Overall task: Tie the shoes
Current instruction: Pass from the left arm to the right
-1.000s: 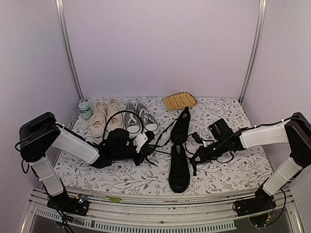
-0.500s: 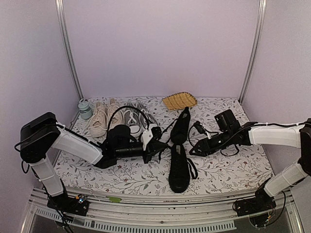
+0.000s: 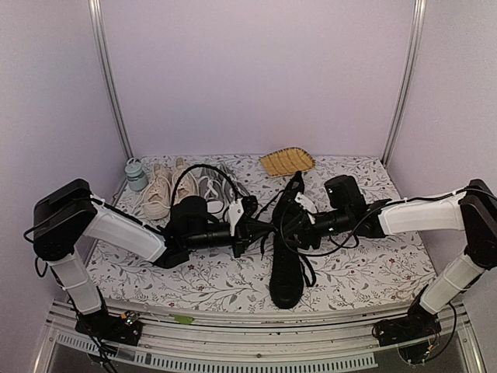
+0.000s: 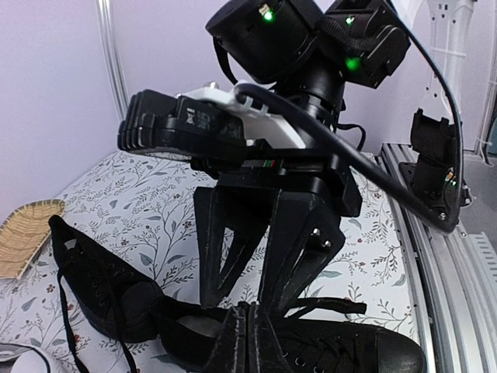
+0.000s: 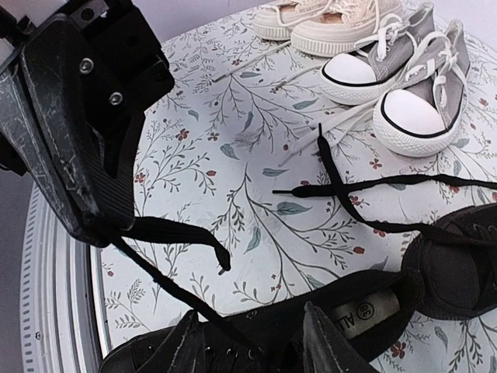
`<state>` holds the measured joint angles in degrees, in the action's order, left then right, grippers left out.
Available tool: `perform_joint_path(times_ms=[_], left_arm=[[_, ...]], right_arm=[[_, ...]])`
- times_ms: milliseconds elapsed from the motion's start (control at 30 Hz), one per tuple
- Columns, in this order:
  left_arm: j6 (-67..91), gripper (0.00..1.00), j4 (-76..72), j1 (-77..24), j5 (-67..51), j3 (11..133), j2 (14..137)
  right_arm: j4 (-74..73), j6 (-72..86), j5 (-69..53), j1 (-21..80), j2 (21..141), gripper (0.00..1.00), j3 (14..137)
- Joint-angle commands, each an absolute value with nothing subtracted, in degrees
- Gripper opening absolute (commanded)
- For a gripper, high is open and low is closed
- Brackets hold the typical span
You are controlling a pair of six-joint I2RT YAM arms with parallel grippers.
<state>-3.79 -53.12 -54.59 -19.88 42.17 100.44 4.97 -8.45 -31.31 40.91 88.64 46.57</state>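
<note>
The black shoes lie mid-table, the near one (image 3: 286, 272) toe towards me and the far one (image 3: 290, 198) behind it. My left gripper (image 3: 256, 228) is shut on a black lace (image 5: 167, 231) at the near shoe's left side. In the right wrist view the left gripper (image 5: 93, 227) pinches that lace at its tip; one strand runs down to the shoe (image 5: 256, 334) and the end hangs loose. My right gripper (image 3: 289, 220) stands open over the near shoe's opening, tip to tip with the left gripper (image 4: 248, 342). A strand of the lace is between the right gripper's fingertips (image 5: 190, 342).
A beige pair (image 3: 165, 190) and a grey pair with white toe caps (image 3: 217, 183) stand at the back left, next to a small teal container (image 3: 136, 175). A woven basket (image 3: 286, 162) sits at the back centre. Loose black lace (image 5: 388, 183) trails across the floral tabletop (image 3: 373, 272).
My right gripper has let go and opened, and has swung left over the near black shoe. My left gripper has moved right, still shut on the lace.
</note>
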Motion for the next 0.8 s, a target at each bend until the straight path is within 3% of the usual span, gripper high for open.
perform_joint_path(times_ms=[0,133,267,333,400,433,767], left_arm=[[-3.2,0.0,-54.8,-55.3,-19.3,43.2,101.1],[-3.3,0.0,-54.8,-55.3,-19.1,43.3,101.2],[-3.3,0.0,-54.7,-55.3,-18.8,43.4,101.3],[-3.3,0.0,-54.7,-55.3,-18.9,43.4,101.3],[-3.1,0.0,-54.6,-55.3,-18.9,43.1,101.3],[-3.0,0.0,-54.5,-55.3,-18.7,42.8,101.1],[-9.1,0.0,-50.7,-60.9,-9.8,43.8,106.8]], right_arm=[[10.4,-10.5,-33.6,41.3,90.6,0.42,47.6],[11.0,-10.0,-33.7,42.0,91.8,0.34,47.5],[11.2,-10.2,-34.2,42.5,91.8,0.35,47.0],[11.5,-10.0,-32.8,42.6,91.3,0.23,46.7],[11.3,-9.6,-31.3,42.6,90.5,0.05,46.6],[11.2,-9.3,-30.7,42.6,89.8,0.01,46.5],[9.6,-0.4,-28.4,41.1,87.4,0.0,46.5]])
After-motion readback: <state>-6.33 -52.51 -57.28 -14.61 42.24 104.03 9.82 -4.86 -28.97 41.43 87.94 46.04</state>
